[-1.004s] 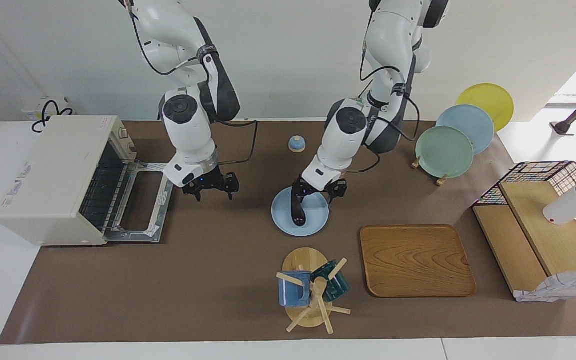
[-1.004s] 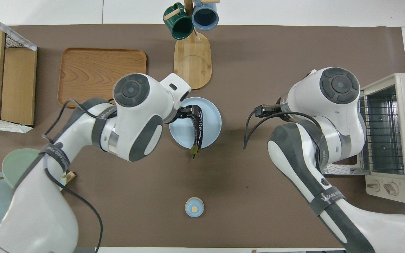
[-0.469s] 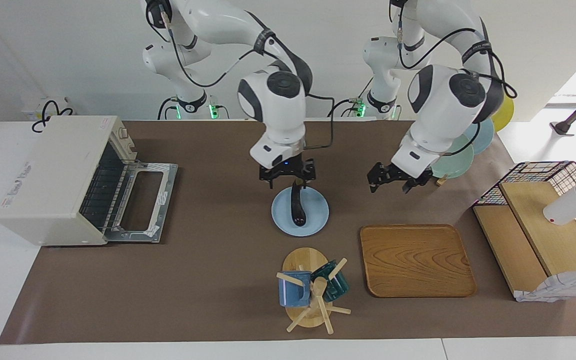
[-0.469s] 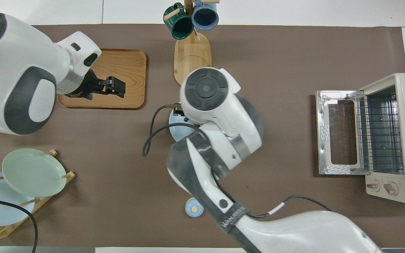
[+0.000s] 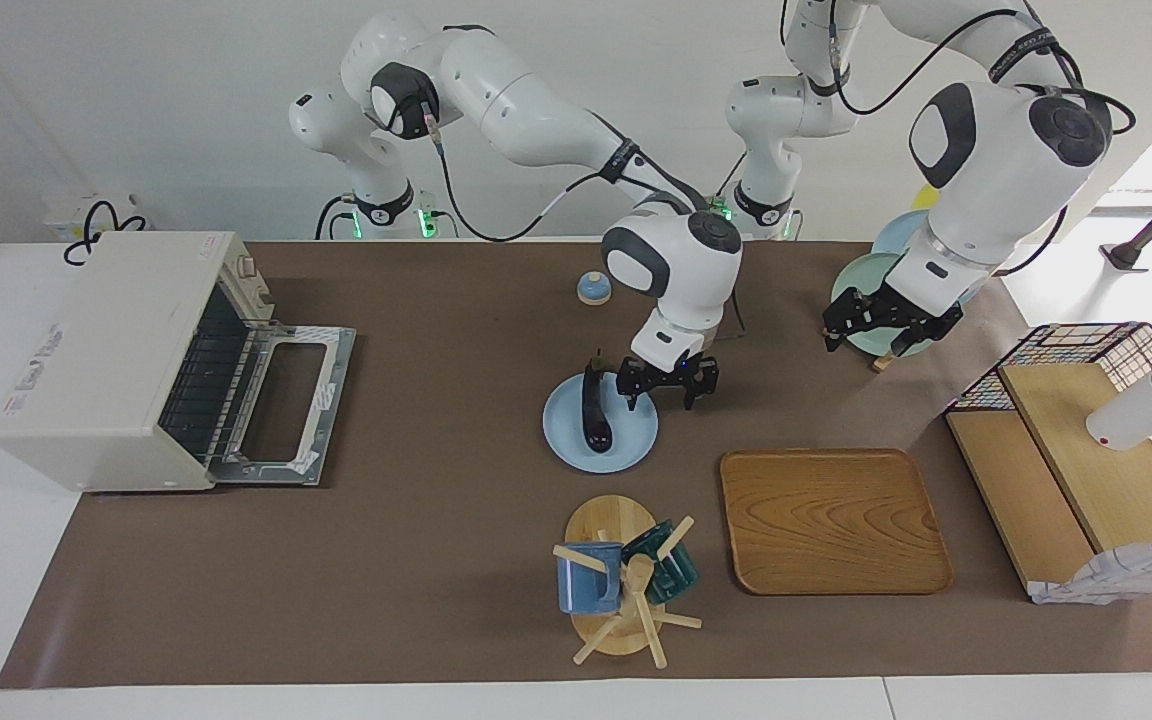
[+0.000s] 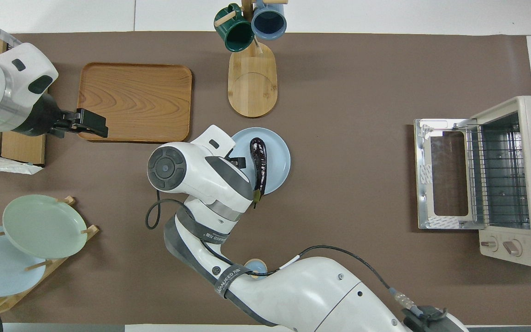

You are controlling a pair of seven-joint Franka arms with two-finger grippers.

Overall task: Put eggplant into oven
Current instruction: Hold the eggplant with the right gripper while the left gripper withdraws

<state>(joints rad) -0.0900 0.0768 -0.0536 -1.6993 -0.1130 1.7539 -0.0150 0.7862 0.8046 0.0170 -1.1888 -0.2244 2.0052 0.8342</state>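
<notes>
The eggplant (image 5: 594, 415) is dark purple and lies on a light blue plate (image 5: 636, 445) mid-table; it also shows in the overhead view (image 6: 259, 166). My right gripper (image 5: 664, 392) reaches across, open and empty, low over the plate's edge beside the eggplant, toward the left arm's end. The cream-white oven (image 5: 106, 340) stands at the right arm's end with its door (image 5: 281, 400) folded down and its wire shelf showing (image 6: 500, 177). My left gripper (image 5: 886, 335) hangs open and empty in the air over the table by the plate rack.
A mug tree (image 5: 626, 585) with a blue and a green mug stands farther from the robots than the plate. Beside it lies a wooden tray (image 5: 831, 520). A plate rack (image 5: 886, 300), a small blue knob (image 5: 593, 288) and a wire-mesh wooden rack (image 5: 1086, 450) are also here.
The left gripper left the eggplant on the plate and drew back toward its own end. The right gripper swung from the oven door across to the plate, now beside the eggplant.
</notes>
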